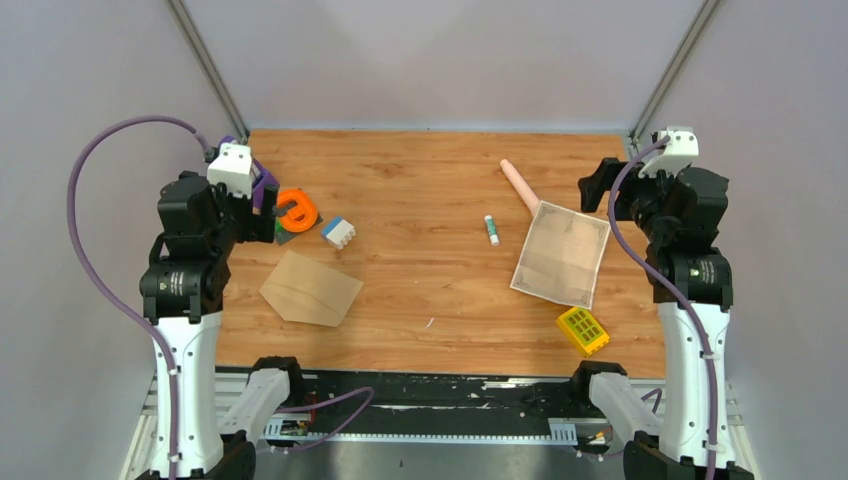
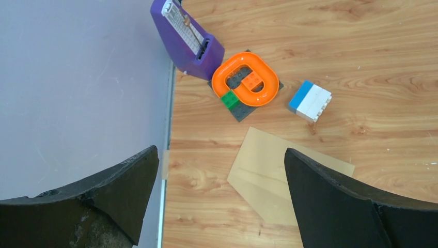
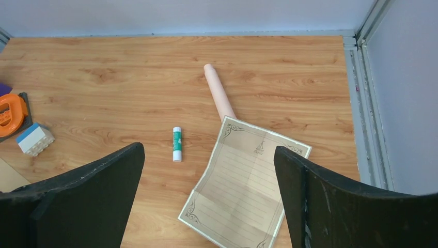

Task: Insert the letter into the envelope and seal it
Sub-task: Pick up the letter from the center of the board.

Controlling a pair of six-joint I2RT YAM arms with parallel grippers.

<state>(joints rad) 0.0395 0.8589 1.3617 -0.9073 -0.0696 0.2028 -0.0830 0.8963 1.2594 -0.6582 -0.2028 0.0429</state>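
Over on the right half of the table [image 1: 430, 170] the letter [image 3: 243, 181] lies flat and opened out, creases showing, just below the right gripper [image 3: 207, 149]. The envelope [image 1: 312, 289] sits well apart from it on the left side, near the front, with its pointed flap aimed toward the left arm.

Both hands are empty. The right one's jaws are spread wide above the sheet, and the left gripper [image 2: 219, 151] is just as wide, hanging at the table's left edge.

So I'd call this step zero: nothing picked up, nothing sealed. The first job looks like getting hold of the letter. That's the annoying part, since a thin sheet flat on wood gives the fingers no edge to bite. I'd probably come down on a corner or a raised crease.

The sheet also looks bigger than the envelope body, so I'm guessing it needs refolding along those creases before it'll go in.

Watch-outs: a pink tube [image 3: 218, 92] touches the letter's far corner, though I can't tell if it overlaps. A small glue stick [image 3: 177, 144] lies just left of the sheet, maybe for the seal.
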